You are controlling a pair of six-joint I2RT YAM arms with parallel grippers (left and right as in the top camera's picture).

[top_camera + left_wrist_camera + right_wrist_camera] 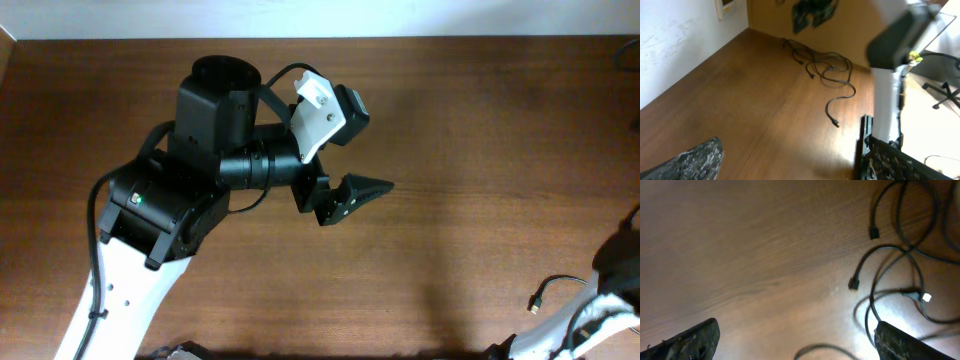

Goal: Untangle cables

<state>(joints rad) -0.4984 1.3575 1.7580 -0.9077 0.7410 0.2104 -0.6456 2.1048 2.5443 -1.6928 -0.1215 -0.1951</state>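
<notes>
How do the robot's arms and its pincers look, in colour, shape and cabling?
The left arm has a white lower link, black cylindrical joints, a white wrist bracket and a thick black cable along it. A small green light shows on one joint. The left pincer has dark, pointed fingers with a mottled surface. The right pincer looks the same.

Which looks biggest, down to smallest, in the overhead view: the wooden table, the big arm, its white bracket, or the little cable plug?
1. table
2. left arm, though it stands nearer the camera, which inflates it
3. white bracket
4. cable plug, a speck near the lower right edge
</notes>
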